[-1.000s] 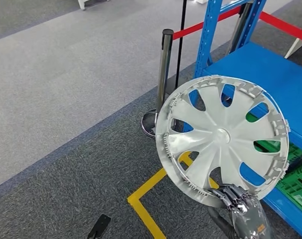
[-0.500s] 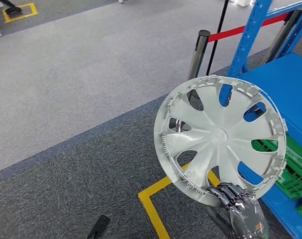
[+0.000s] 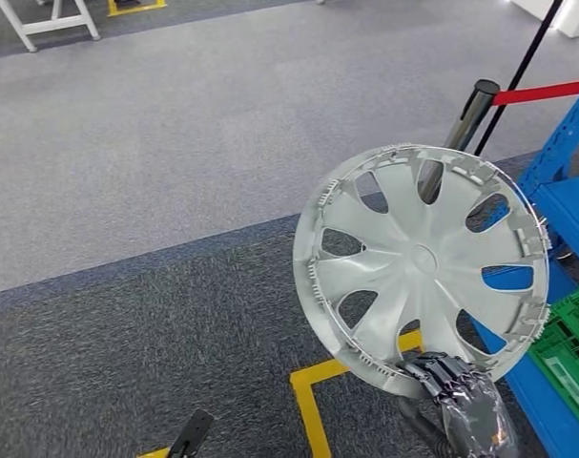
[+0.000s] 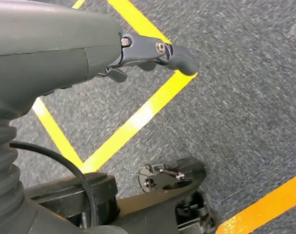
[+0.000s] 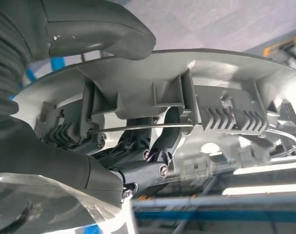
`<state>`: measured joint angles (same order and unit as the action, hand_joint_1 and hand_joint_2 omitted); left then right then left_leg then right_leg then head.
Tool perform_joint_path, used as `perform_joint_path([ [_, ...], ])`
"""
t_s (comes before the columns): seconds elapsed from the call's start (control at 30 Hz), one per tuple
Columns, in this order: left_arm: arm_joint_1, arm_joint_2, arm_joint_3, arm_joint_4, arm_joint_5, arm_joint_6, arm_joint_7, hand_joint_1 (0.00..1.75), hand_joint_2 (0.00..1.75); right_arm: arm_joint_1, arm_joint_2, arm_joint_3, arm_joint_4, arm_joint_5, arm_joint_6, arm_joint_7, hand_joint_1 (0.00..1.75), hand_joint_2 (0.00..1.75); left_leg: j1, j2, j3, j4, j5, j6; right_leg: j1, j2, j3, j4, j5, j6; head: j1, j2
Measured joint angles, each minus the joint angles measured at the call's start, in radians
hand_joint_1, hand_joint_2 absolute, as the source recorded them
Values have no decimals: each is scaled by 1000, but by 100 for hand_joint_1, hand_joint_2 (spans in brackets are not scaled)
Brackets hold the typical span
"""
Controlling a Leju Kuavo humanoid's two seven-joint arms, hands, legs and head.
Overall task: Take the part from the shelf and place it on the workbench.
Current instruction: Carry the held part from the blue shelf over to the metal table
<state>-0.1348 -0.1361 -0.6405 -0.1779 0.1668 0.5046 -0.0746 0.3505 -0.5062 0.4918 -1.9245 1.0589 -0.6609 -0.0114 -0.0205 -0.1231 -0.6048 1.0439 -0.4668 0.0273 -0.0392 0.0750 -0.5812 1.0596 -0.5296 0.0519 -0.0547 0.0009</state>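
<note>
— One big wheel cover [image 3: 423, 262], silver, held up over the carpet [image 3: 164, 191], w/ blue shelf [image 3: 560, 219] just beside.
— Right hand [image 3: 455, 386]?
— Fingers clamped on its lower rim.
— Left hand [image 4: 102, 48]?
— Hangs low, nothing in it, fingers straight.

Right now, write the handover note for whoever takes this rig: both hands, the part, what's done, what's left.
Right hand: grips the lower rim of the round silver plastic wheel cover, held up on edge in front of the body.
Left hand: holds nothing, hanging above grey carpet with yellow floor tape.
Blue metal shelf: at the right, with a green plastic crate low in it.
Done: cover is off the shelf.
Left: carry it to the workbench, not in sight, and set it down.
</note>
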Motion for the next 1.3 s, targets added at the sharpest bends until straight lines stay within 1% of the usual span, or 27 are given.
perform_joint_path([
  [0.03,1,1,0,0,0,0,0,0,175,0,0,1,0,0,0,0,175,175,1,-11,-4,3,1,-2,1,-11,3,-1,1,-6,-1,0],
  [0.07,3,2,0,0,0,0,1,0,175,-1,0,2,0,0,0,0,175,175,2,-8,-6,5,0,-6,1,-22,5,-2,2,-11,0,0],
  [0.13,4,3,0,0,-1,0,2,0,175,-1,-1,2,-1,-1,0,1,175,175,1,37,-25,43,-23,-16,2,-47,12,-5,0,-22,-6,0],
  [0.2,1,2,0,0,-1,0,3,0,175,2,-2,1,-1,-1,0,1,175,175,4,94,-79,154,-75,-27,7,-76,19,-6,-5,-31,-11,0],
  [0.27,1,2,0,0,-1,-1,3,0,175,2,-2,2,-1,0,0,0,175,175,11,108,-136,266,-112,-30,11,-105,24,-6,-11,-36,-11,0],
  [0.3,2,1,0,0,-1,-1,3,0,175,1,-2,3,-1,0,0,0,175,175,13,109,-146,281,-105,-29,13,-119,27,-6,-14,-37,-11,0],
  [0.33,3,2,0,0,-1,-1,3,0,175,1,-2,3,-1,0,0,0,175,175,13,112,-137,259,-81,-26,14,-132,32,-6,-18,-37,-11,0],
  [0.37,3,2,0,0,-1,-1,3,0,175,1,-2,3,-1,0,0,0,175,175,10,122,-110,201,-44,-21,15,-145,38,-7,-23,-36,-11,0],
  [0.43,2,2,0,0,-1,-1,3,0,175,1,-2,3,-1,0,0,0,175,175,-4,171,-49,77,8,-8,18,-169,49,-8,-31,-32,-11,0],
  [0.5,-1,3,0,0,-1,-1,3,0,175,0,-2,3,-1,0,0,0,175,175,-19,201,-24,21,11,2,20,-191,54,-12,-37,-25,-11,0],
  [0.57,0,4,0,0,-1,-1,3,0,175,-1,-2,3,-1,0,0,0,175,175,-23,180,-18,3,11,10,20,-216,63,-21,-40,-18,-12,0],
  [0.6,2,5,0,0,-1,-1,3,0,175,-3,-2,3,-1,0,0,0,175,175,-21,167,-9,-10,14,14,18,-213,68,-23,-45,-14,-12,0],
  [0.67,1,6,0,0,-1,0,3,0,175,-3,-2,2,-2,-1,0,1,175,175,-13,141,11,-34,21,24,15,-158,51,26,-77,-10,-8,0],
  [0.73,-2,4,0,0,-2,-1,3,0,175,-2,-3,2,-1,0,0,0,175,175,-9,115,16,-39,22,29,14,-92,-19,154,-126,-9,-1,0],
  [0.77,-3,3,0,0,-2,-1,3,0,175,-1,-3,3,-1,0,0,0,175,175,-8,100,17,-39,21,30,14,-80,-59,212,-139,-7,2,0],
  [0.8,-2,1,0,0,-2,-2,4,0,175,0,-3,3,-1,1,0,-1,175,175,-8,85,18,-38,19,30,14,-76,-86,242,-134,-5,2,0],
  [0.83,-1,1,0,0,-2,-2,5,0,175,0,-3,4,-1,1,0,-1,175,175,-7,71,20,-35,17,29,13,-75,-95,235,-110,-3,3,0],
  [0.87,0,1,0,0,-2,-2,7,0,175,0,-3,4,-1,0,0,-1,175,175,-4,55,22,-31,14,26,11,-70,-84,188,-67,0,4,0],
  [0.93,0,1,0,0,-2,-2,10,0,175,0,-3,4,0,0,0,0,175,175,-1,26,18,-13,2,15,2,-24,-38,63,0,7,5,0],
  [0.97,-1,1,0,0,-2,-3,12,0,175,0,-3,4,0,0,0,1,175,175,1,14,11,-4,-2,9,-2,0,-20,22,14,7,5,0],
  [1.0,-1,2,0,0,-3,-3,13,0,175,1,-3,4,1,1,0,0,175,175,2,3,3,3,-4,4,-3,18,-11,5,13,4,5,0],
  [1.03,-1,2,0,0,-4,-3,14,0,175,1,-3,5,1,1,0,0,175,175,4,-9,-4,6,-3,-1,-1,20,-8,1,9,-2,5,0],
  [1.07,1,3,0,0,-4,-3,14,0,175,1,-3,5,0,1,0,0,175,175,6,-20,-7,5,-1,-6,0,7,-6,2,9,-10,4,0],
  [1.1,2,4,0,0,-5,-2,14,0,175,1,-3,5,0,2,-1,0,175,175,6,-16,-9,8,-3,-11,0,-6,-2,-2,10,-16,4,0],
  [1.17,2,4,0,0,-7,-2,15,0,175,0,-3,4,0,2,-1,0,175,175,4,33,-31,53,-28,-22,-1,-36,8,-10,9,-29,-4,0],
  [1.23,-2,3,0,0,-8,-2,15,0,175,2,-3,4,0,3,-1,-2,175,175,9,91,-89,169,-80,-31,5,-69,17,-12,3,-39,-10,0],
  [1.3,-3,3,-1,0,-8,-3,16,0,175,1,-3,5,0,4,-1,-5,175,175,15,107,-144,269,-109,-35,10,-101,24,-12,-5,-41,-10,0],
])
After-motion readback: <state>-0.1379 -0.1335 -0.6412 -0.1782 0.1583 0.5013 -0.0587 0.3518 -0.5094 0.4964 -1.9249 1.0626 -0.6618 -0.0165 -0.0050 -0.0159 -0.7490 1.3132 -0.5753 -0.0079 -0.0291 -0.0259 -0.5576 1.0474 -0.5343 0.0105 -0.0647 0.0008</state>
